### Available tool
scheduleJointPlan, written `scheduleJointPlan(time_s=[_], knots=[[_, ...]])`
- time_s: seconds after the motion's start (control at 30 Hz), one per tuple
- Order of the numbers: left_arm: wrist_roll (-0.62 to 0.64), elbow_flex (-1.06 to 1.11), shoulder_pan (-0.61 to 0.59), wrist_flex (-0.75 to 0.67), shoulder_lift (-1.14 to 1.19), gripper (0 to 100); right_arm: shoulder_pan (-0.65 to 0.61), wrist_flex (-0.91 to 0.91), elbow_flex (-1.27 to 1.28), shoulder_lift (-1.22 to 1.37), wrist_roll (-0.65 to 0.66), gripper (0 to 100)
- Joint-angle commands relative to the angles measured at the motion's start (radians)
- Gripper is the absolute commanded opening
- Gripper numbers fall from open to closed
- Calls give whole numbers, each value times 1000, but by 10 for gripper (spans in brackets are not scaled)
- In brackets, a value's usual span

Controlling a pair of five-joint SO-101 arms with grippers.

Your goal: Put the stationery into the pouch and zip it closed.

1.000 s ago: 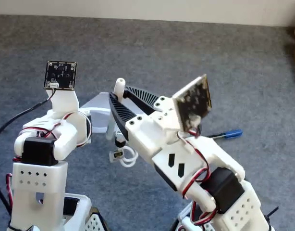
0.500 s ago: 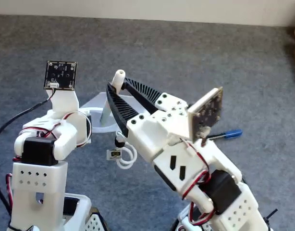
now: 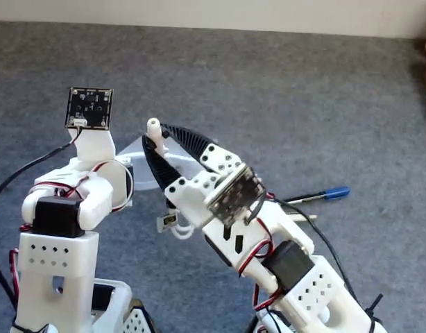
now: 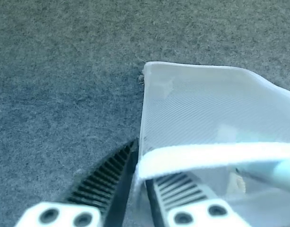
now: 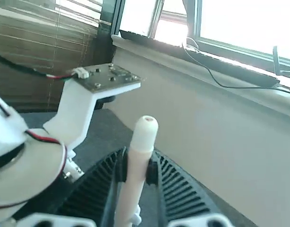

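Observation:
A white mesh pouch [image 4: 206,106] is held above the grey carpet, partly hidden behind the arms in the high view [image 3: 135,156]. My left gripper [image 4: 139,158] is shut on the pouch's white rim at one end. The lower end of the pen [image 4: 272,172] in my right gripper shows at the pouch. My right gripper [image 5: 137,163] is shut on a white pen [image 5: 141,137] that points upward. From above, that white pen [image 3: 153,128] sits over the pouch with the black fingers [image 3: 192,142] around it. A blue-capped pen [image 3: 322,195] lies on the carpet to the right.
The left arm's camera board [image 3: 90,108] stands close to the held white pen, also visible from the right wrist [image 5: 107,78]. A small white ring with a tag [image 3: 175,223] hangs just below the grippers in the high view. Open carpet [image 3: 268,90] stretches beyond the pouch.
My right arm has swung left and rolled its wrist, carrying the white pen leftward over the pouch. The left arm has stayed put, holding the pouch rim.

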Motion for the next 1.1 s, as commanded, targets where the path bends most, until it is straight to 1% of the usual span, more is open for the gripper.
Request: scheduleJointPlan(time_s=[0.0,0.2,0.4,0.7,0.9,0.97,1.07], knots=[[11,-2,-16,-20,8,17,-4,-28,18,-8,66,4],[9,-2,-16,-21,8,17,-4,-25,59,-8,126,4],[9,-2,-16,-23,8,17,-4,-25,125,-8,256,4],[9,-2,-16,-23,8,17,-4,-25,196,-8,416,4],[9,-2,-16,-23,8,17,-4,-25,199,-10,425,5],[9,-2,-16,-23,8,17,-2,-24,199,-10,425,33],[8,-2,-16,-23,8,17,-2,-8,199,-10,423,136]])
